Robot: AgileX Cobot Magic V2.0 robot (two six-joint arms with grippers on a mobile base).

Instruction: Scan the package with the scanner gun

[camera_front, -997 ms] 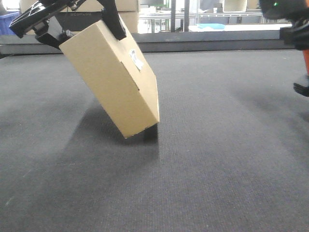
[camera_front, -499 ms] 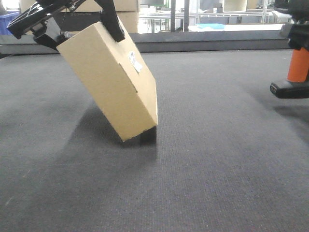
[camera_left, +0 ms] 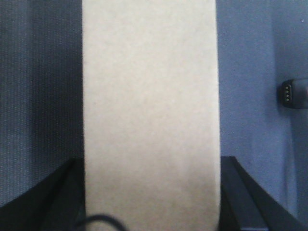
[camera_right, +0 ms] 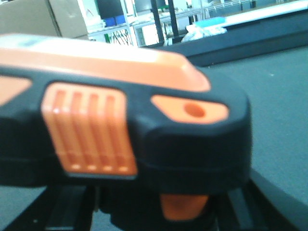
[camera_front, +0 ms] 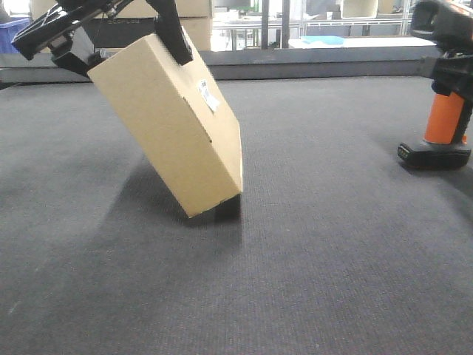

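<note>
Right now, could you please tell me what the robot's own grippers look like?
The left gripper is matte black, with flat, angular fingers and a thin black cable looping near its base. The right gripper also looks black, but it is mostly cropped and blurred. No markings show on either.

No text legible in any view.
- Package (camera_front: pixel 166 126): small white label (camera_front: pixel 208 95) on its narrow right face, near the top. Dark printed marks, too small to read.
- Far left, cardboard box (camera_front: pixel 198 33) with dark panel (camera_front: pixel 126 33): faint lettering, unreadable.
- Scanner gun (camera_right: pixel 144 120): housing blurred, no readable marking.
</note>
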